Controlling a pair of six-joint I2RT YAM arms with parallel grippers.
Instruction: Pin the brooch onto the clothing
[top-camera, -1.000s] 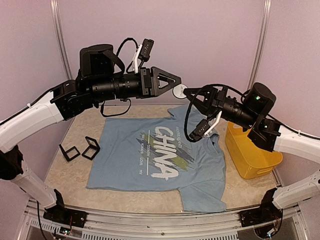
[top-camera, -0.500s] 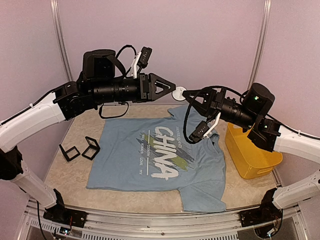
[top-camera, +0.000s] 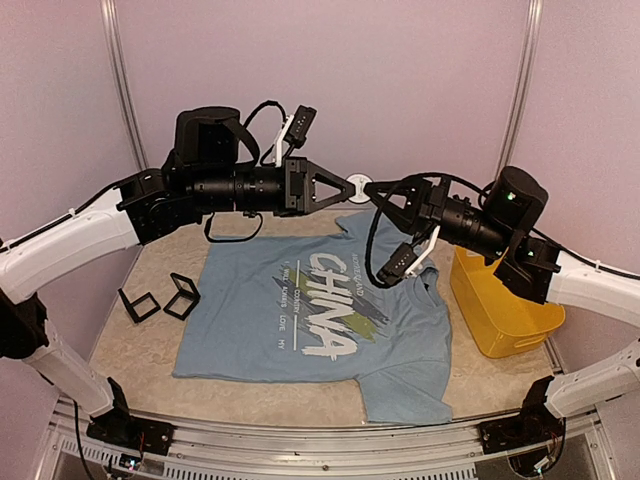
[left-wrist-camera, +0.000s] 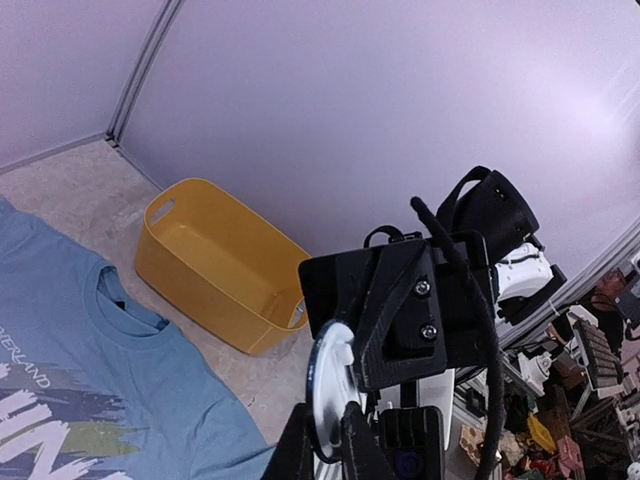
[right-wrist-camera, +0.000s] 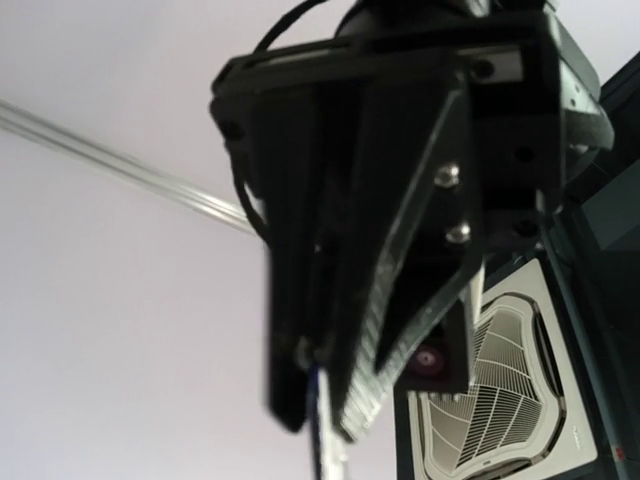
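Above the beige table (top-camera: 140, 345), where the T-shirt (top-camera: 260, 330) lies flat, we see the brooch (top-camera: 362, 183) clamped mid-air by the right gripper (top-camera: 379, 189). The left gripper (top-camera: 349, 187) has just narrowed onto its rim. We judge this a handover, with pinning not yet begun.

Soft, even overhead light filled the top view, tinting the walls (top-camera: 400, 80) lilac and leaving only faint shadows on the tabletop (top-camera: 140, 340); the lettering on the T-shirt (top-camera: 250, 330) read sharp. The left wrist view was bright, its wall paling to glare at upper right, straight lines bowing near the edges. The right wrist view was backlit, the foreground dark and blurred, the ceiling panel (right-wrist-camera: 510, 390) crisper.
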